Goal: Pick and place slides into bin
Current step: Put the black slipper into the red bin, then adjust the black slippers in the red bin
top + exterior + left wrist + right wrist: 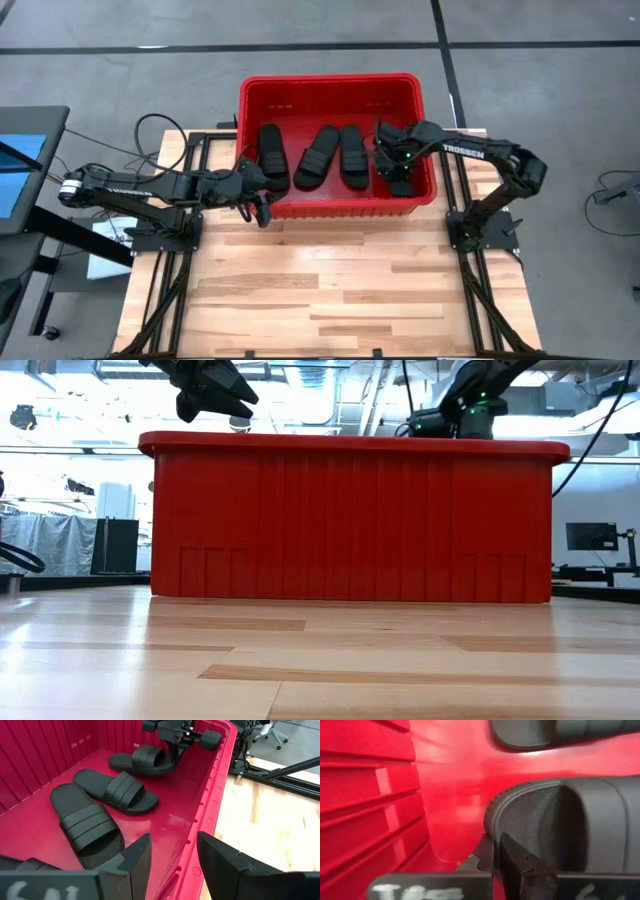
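The red bin [330, 79] stands at the table's far middle. Three black slides [272, 155] [318, 157] [352, 155] lie flat on its floor, soles down. A fourth slide [400, 180] is at the bin's right end, under my right gripper [398, 165], which reaches down into the bin and is shut on it. My left gripper [262, 212] hangs open above the bin's near rim at its left end. In the left wrist view its fingers [142, 860] stand on either side of the near wall [210, 815], touching nothing. My right gripper pinches the fourth slide by the rim of its sole [492, 827], at the end nearer the strap [600, 825]. The fingers [515, 865] come from above, pointing down, and cover the place of contact. The slide lies about level, low in the bin; whether it rests on the floor I cannot tell.
The bin's right wall [370, 795] is close beside the held slide, and another slide [560, 732] lies just past it. The wooden table [330, 290] stretches bare in front of the bin. Cables [160, 135] trail at the far left.
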Motion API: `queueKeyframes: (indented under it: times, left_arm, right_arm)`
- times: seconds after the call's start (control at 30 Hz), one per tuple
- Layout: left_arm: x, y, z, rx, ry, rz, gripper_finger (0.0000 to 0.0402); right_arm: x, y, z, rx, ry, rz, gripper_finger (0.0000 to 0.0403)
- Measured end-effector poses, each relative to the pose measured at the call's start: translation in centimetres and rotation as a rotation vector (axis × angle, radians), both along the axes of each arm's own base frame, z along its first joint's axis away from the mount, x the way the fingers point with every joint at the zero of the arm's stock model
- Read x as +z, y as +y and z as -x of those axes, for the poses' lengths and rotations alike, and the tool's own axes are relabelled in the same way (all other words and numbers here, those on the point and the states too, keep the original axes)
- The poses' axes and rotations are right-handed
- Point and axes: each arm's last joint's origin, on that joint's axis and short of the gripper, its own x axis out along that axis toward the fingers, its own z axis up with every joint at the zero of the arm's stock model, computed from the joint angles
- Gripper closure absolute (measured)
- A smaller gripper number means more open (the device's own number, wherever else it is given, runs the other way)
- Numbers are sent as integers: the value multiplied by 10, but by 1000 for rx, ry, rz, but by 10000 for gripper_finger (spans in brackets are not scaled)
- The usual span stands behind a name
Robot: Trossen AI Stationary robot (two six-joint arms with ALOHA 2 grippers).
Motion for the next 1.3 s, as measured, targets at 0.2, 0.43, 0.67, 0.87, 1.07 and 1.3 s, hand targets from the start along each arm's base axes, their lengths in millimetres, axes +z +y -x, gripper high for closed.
queueKeyframes:
  times: [0.2, 0.43, 0.67, 0.87, 1.07, 1.3]
  left_arm:
    - [0, 0, 0, 0, 0, 0, 254]
    - [0, 0, 0, 0, 0, 0, 254]
    - [0, 0, 0, 0, 0, 0, 254]
    - [0, 0, 0, 0, 0, 0, 254]
    - [0, 0, 0, 0, 0, 0, 254]
    - [0, 0, 0, 0, 0, 0, 254]
  right_arm:
    - [-7, 0, 0, -6, 43, -44, 383]
    - [-3, 1, 2, -36, 29, -43, 311]
    - [3, 5, 3, -43, 13, -34, 241]
    - [14, 9, 8, -39, -25, -8, 208]
    - [50, 10, 13, -35, -123, 113, 213]
    - [115, 13, 20, -19, -374, 304, 233]
